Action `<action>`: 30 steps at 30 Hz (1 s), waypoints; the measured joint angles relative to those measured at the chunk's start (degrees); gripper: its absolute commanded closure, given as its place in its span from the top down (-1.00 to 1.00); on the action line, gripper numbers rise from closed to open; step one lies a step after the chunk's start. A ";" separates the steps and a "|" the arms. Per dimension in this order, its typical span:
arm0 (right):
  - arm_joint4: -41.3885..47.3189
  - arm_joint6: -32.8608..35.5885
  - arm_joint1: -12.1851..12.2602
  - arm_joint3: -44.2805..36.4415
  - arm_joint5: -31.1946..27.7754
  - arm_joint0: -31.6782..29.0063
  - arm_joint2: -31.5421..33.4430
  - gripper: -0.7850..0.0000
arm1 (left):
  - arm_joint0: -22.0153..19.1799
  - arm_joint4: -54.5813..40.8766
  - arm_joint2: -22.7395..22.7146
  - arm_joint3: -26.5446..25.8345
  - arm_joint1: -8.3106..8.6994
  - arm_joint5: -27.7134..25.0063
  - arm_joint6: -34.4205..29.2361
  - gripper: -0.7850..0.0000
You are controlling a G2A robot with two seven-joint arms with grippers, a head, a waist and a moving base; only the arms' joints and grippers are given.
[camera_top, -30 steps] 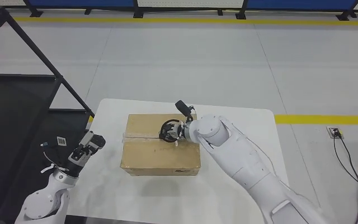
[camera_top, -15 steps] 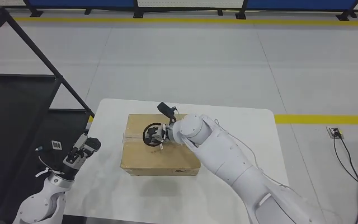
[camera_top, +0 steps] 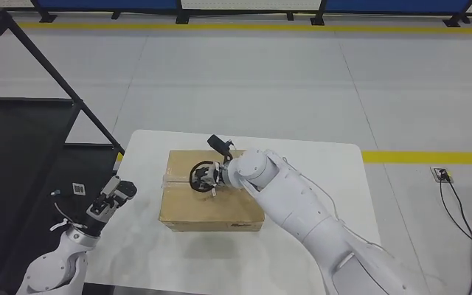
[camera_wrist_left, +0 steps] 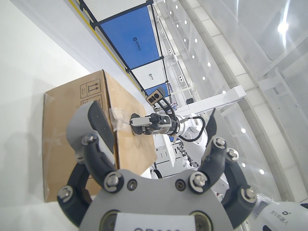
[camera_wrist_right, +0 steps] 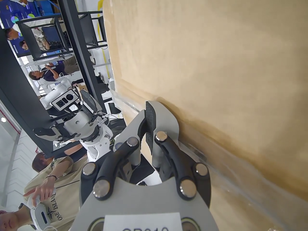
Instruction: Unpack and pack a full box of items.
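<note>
White worktop [camera_top: 317, 169] on a grey floor [camera_top: 243, 81], with a yellow line [camera_top: 221, 26] far off.

Right end effector [camera_top: 198, 178] down on top of the brown box [camera_top: 210, 203], at the left part of the middle seam. Clenched tight: both pads [camera_wrist_right: 149, 118] pressed flat together, with nothing seen between them. Tips right beside the clear tape [camera_wrist_right: 223, 176] running along the seam; touching it or not, cannot tell. Just past the tips, at the left end of the box, a loose bit of tape [camera_wrist_left: 117, 117] sticking up over the edge. White right arm [camera_top: 295, 199] stretched in from the near right side, across the box top.

Box closed, flaps down, taped along the middle. Sitting flat in the middle of the worktop, long side running left to right. Small arrow marks [camera_wrist_left: 92, 88] printed on its left end.

Left end effector [camera_top: 125, 186] off to the left of the box, well apart from it, over the left edge of the worktop. Released: fingers [camera_wrist_left: 96, 114] spread wide, holding nothing. Pointed toward the left end of the box, with the right end effector in sight beyond it.

Black rack [camera_top: 33, 162] on the floor to the left of the worktop. Blue panels [camera_top: 110, 4] along the far side of the room, past the yellow line.
</note>
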 measured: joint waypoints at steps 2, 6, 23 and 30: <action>-0.65 -0.11 0.47 -0.36 0.55 -0.30 0.67 -1.00 | -0.13 0.16 0.16 -0.22 0.01 0.05 -0.01 1.00; -1.98 -0.45 1.76 -1.69 1.28 -1.29 2.38 -1.00 | -0.31 0.48 0.45 -0.56 0.02 0.18 -0.05 1.00; -11.50 0.28 10.72 -23.21 11.34 -14.04 14.61 -1.00 | -2.23 2.12 2.84 -0.90 -0.05 1.20 0.18 1.00; -15.64 0.65 13.63 -32.71 17.23 -20.38 20.02 -1.00 | -2.80 2.21 3.22 -0.82 -0.01 1.33 0.02 1.00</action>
